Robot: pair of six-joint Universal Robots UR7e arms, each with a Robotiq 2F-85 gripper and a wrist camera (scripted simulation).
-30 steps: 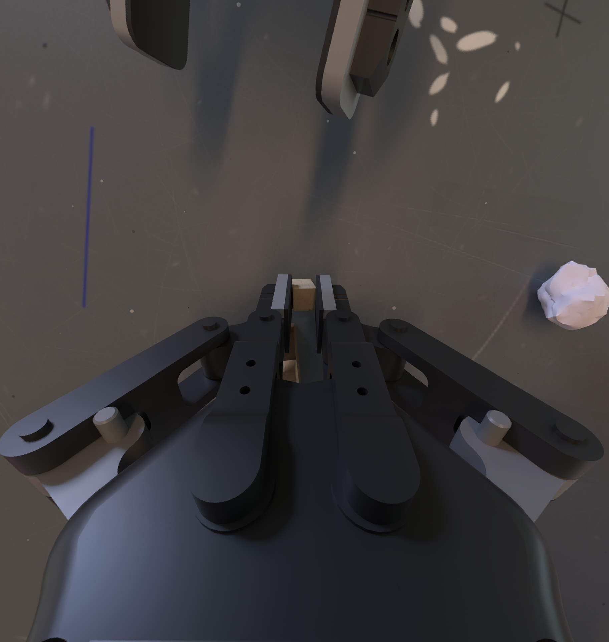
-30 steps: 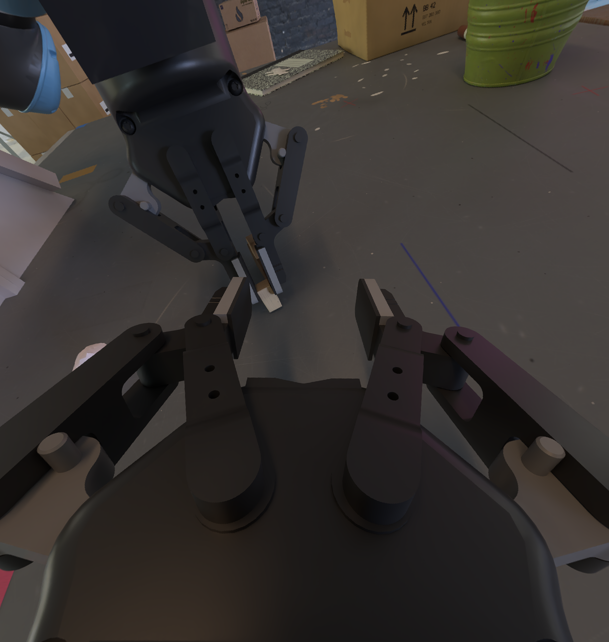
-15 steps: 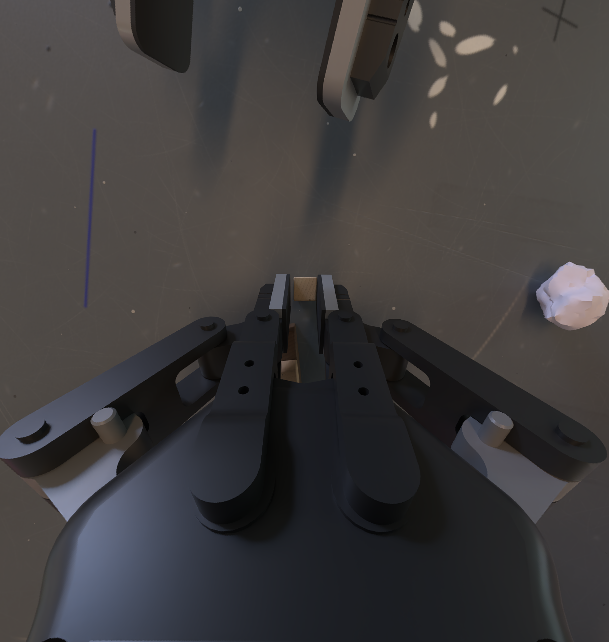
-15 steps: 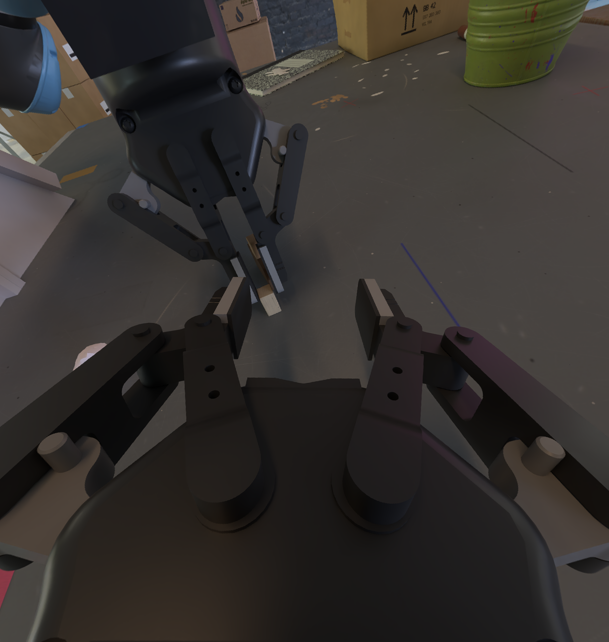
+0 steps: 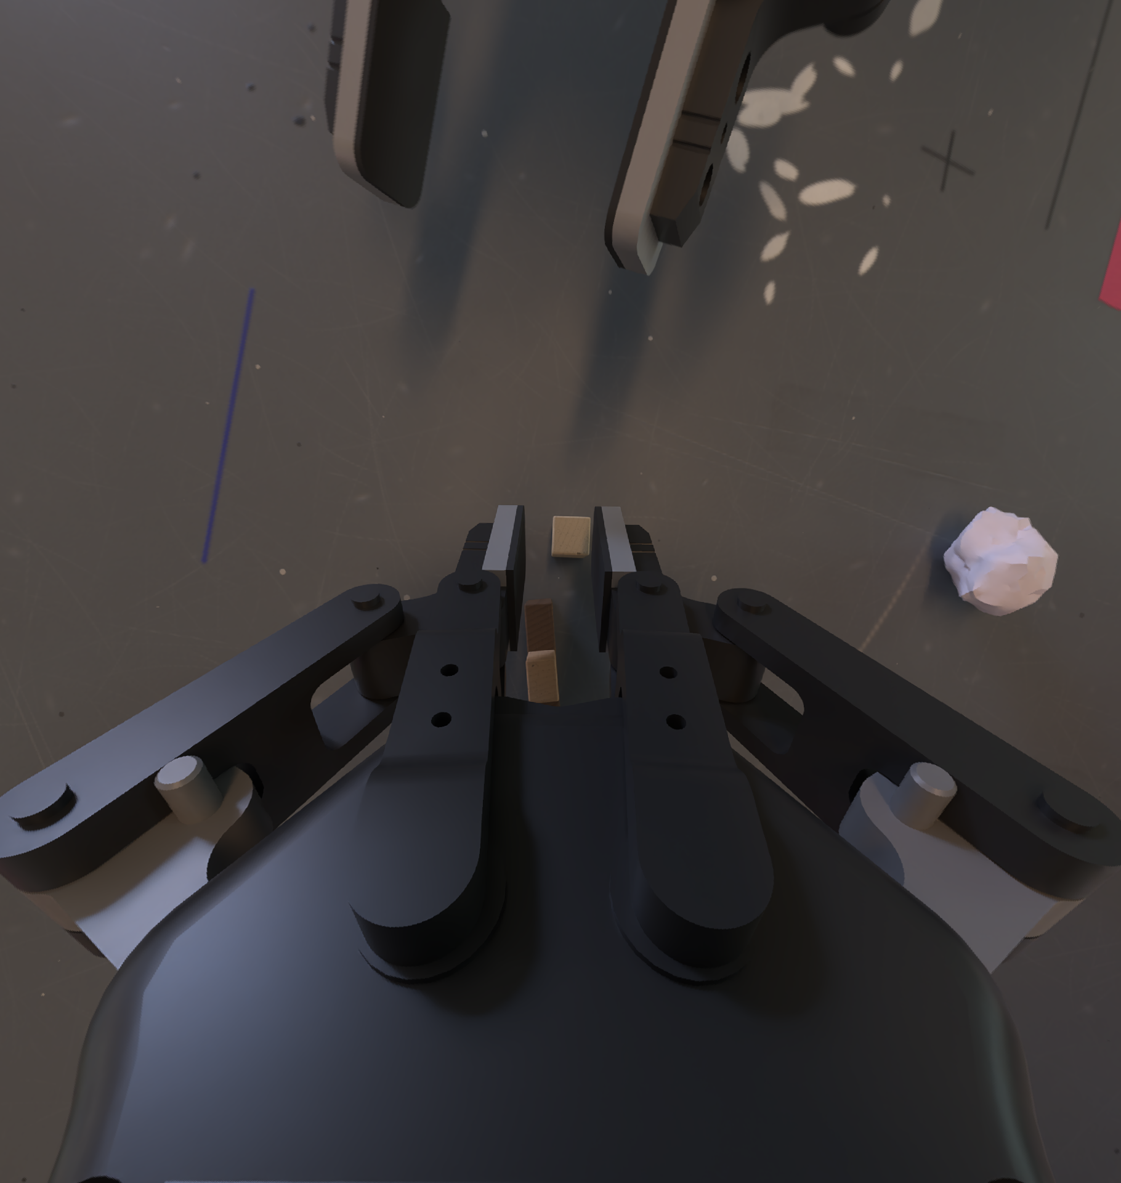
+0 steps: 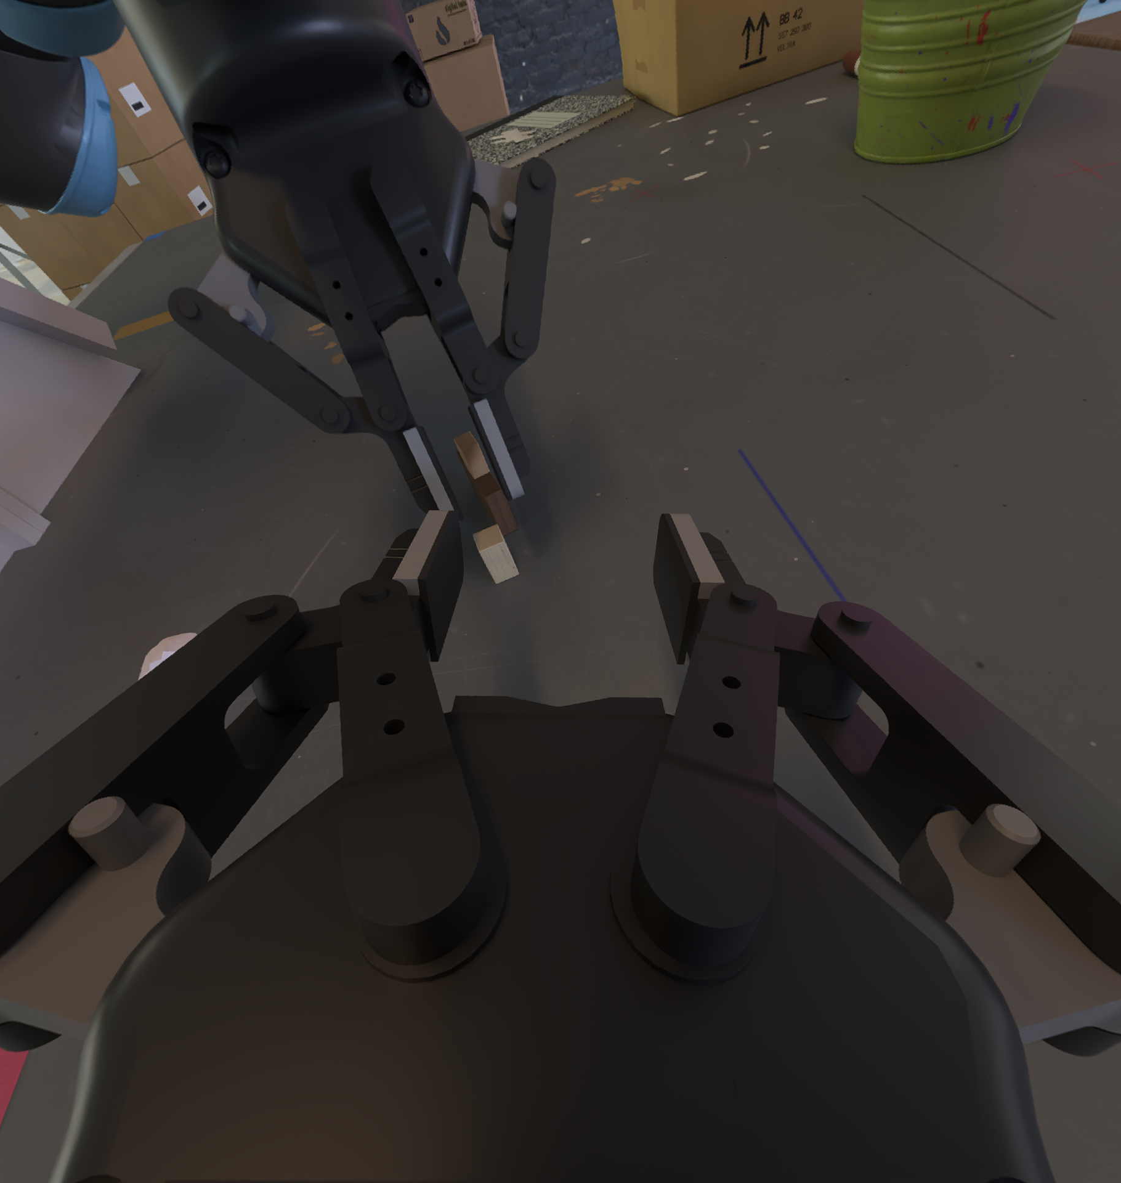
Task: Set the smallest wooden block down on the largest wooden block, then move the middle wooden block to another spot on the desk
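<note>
The left gripper (image 5: 558, 538) points down at the desk (image 5: 801, 448), fingers slightly parted, touching none of three wooden blocks in a row below: light (image 5: 571, 536), dark (image 5: 540, 624), tan (image 5: 542, 677). The right gripper (image 6: 555, 563) hangs opposite, tilted, wide open and empty; a desk edge is in view.

The left end effector (image 5: 558, 539) is pointed steeply downward, its pads (image 5: 505, 538) parted by a narrow gap with nothing clamped between them. The right end effector (image 6: 556, 563) is held facing it, fingers spread wide and empty. In the right wrist view, the left end effector (image 6: 475, 470) is seen descending from a black wrist with a blue-ringed arm joint.
</note>
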